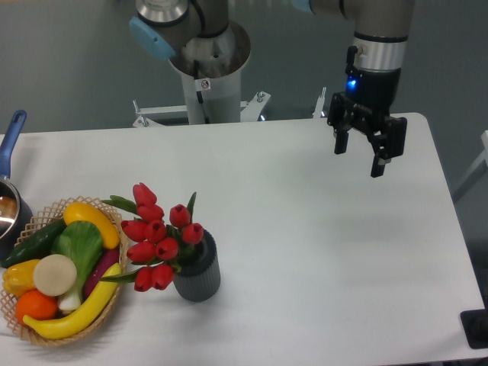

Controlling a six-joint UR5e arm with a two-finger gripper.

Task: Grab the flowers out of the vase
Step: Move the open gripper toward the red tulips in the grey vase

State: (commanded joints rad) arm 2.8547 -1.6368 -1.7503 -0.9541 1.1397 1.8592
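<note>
Wicker basket [46, 335] of toy produce touching flowers [156, 240] leaning from vase [198, 278]; gripper [366, 156] well apart, fingers spread, holding nothing, seemingly poised to approach.

This looks like a robotics lab or test room, not a home. A plain white table [305, 252] stands before a bare grey-blue wall [69, 61], and the robot arm [377, 46] rises from a metal pedestal [207, 72] bolted behind the table edge. The things laid out read as props: 1 wicker basket [46, 335] of plastic toy fruit and vegetables [65, 267], artificial red flowers [156, 236] in a small grey vase [198, 278], and 1 pot with a blue handle [11, 133] at the left edge, perhaps a toy too.
</note>
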